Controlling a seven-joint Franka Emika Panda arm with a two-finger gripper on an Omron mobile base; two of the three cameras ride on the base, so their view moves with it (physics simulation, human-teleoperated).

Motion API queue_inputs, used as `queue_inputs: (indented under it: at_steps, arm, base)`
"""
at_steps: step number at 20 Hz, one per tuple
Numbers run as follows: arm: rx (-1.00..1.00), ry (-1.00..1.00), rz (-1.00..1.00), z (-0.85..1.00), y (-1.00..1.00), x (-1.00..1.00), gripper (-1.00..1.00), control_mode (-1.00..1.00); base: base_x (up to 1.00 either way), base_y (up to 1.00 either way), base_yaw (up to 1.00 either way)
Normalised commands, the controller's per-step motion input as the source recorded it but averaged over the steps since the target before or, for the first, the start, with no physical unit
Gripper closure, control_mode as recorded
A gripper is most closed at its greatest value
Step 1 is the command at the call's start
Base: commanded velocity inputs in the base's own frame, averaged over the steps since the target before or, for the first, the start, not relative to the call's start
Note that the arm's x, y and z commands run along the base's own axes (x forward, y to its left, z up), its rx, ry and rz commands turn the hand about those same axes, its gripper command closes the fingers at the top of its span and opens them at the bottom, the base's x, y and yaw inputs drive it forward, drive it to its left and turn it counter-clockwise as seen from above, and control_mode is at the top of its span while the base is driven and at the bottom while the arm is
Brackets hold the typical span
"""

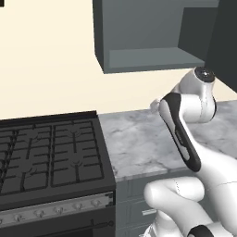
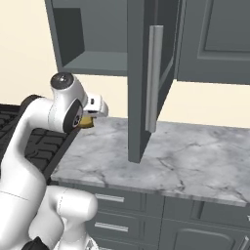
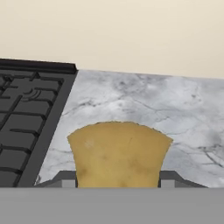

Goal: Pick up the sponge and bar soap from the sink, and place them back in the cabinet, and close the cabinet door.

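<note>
Above the marble counter, just right of the stove, your gripper is hanging with its two dark tips pressed against the sides of the sponge, so you are holding that mustard block between narrow jaws. Seen from the hand, the sponge is sitting in the air over the grey marble, with the stove's black grates off to its left and the cream wall behind. From the right base camera, you are seeing a sliver of yellow at the wrist, below the cabinet, whose shelf is lying bare. You are also looking at the cabinet door standing swung out over the counter, its slim bar handle facing you.
</note>
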Motion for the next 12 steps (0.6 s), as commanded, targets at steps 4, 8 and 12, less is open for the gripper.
queue_inputs:
  at_steps: [4, 8, 12]
  arm:
    - [0.0, -0.09, 0.0, 0.37, 0.0, -0.06, 1.0, -1.0]
    - [0.0, -0.05, 0.0, 0.3, -0.08, 0.0, 1.0, -1.0]
    - [0.0, -0.07, 0.0, 0.32, -0.03, 0.0, 1.0, -1.0]
  base:
    - [0.0, 0.0, 0.0]
    - [0.0, 0.0, 0.0]
    - [0.0, 0.0, 0.0]
